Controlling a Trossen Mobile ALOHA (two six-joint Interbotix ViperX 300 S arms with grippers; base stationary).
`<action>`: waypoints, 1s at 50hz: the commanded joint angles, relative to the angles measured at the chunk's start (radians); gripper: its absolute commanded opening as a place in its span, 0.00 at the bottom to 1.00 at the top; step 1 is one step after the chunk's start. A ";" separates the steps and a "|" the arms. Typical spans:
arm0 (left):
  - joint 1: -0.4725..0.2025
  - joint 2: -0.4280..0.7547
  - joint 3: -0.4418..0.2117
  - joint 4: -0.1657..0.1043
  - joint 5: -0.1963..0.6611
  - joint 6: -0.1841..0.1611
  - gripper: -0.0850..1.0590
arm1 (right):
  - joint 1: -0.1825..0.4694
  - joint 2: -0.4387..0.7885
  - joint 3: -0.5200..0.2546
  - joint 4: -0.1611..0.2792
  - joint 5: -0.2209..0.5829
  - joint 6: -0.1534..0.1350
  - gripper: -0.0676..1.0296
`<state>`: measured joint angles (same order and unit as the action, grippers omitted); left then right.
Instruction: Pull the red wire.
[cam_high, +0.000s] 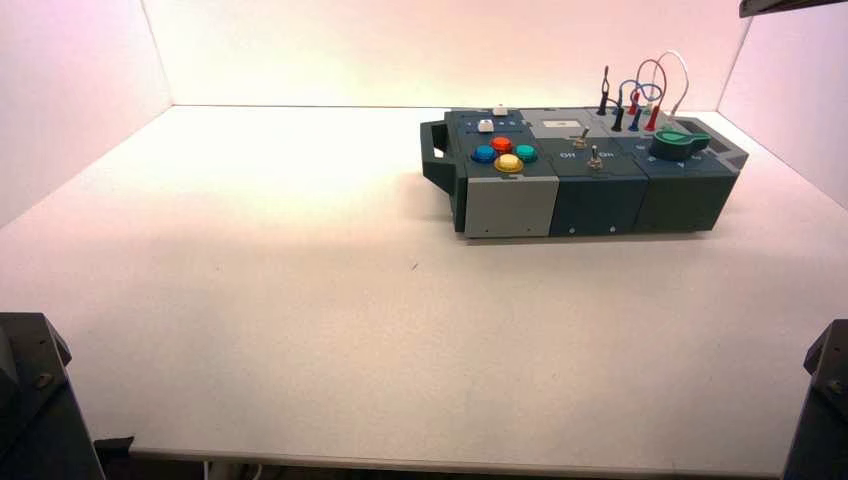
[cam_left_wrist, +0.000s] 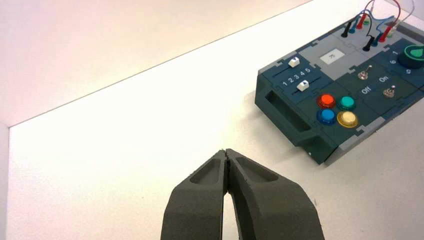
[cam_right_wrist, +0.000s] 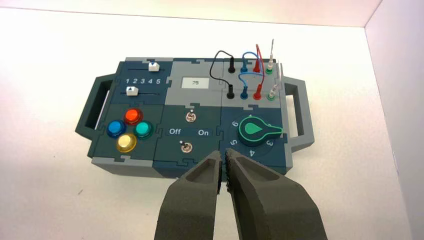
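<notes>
Red wire (cam_right_wrist: 258, 92): one arch, both plugs apparently seated at the box's (cam_right_wrist: 240, 113) far right, between the blue wire (cam_right_wrist: 244, 91) and the white wire (cam_right_wrist: 273, 91). Right gripper (cam_right_wrist: 223, 151), empty, fingers slightly parted, above the box's near side; left gripper (cam_left_wrist: 225, 150), empty, fingers clenched, over the table left of the box. Step in hand, approach: best opened wider, centred on one red plug and drawn straight out, clear of the blue loop, though the arches' crossing is hard to read.

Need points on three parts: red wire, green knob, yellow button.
Red wire: (cam_right_wrist: 257, 95), right wrist view, one red plug.
Green knob: (cam_right_wrist: 253, 128), right wrist view, centre of its top.
Yellow button: (cam_right_wrist: 126, 142), right wrist view, cap.
</notes>
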<state>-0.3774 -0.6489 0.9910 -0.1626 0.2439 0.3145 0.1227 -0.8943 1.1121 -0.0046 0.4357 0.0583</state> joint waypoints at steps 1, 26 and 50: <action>0.005 -0.014 -0.017 -0.002 -0.008 0.002 0.05 | 0.000 -0.011 -0.020 0.003 -0.011 0.002 0.10; 0.003 0.048 -0.043 -0.005 -0.011 0.002 0.05 | -0.021 0.087 -0.023 0.006 -0.002 0.008 0.18; -0.006 0.011 -0.044 -0.017 0.020 -0.003 0.05 | -0.117 0.207 -0.052 0.006 -0.008 0.009 0.39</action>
<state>-0.3789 -0.6259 0.9741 -0.1749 0.2669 0.3129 0.0138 -0.7118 1.0968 -0.0015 0.4387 0.0614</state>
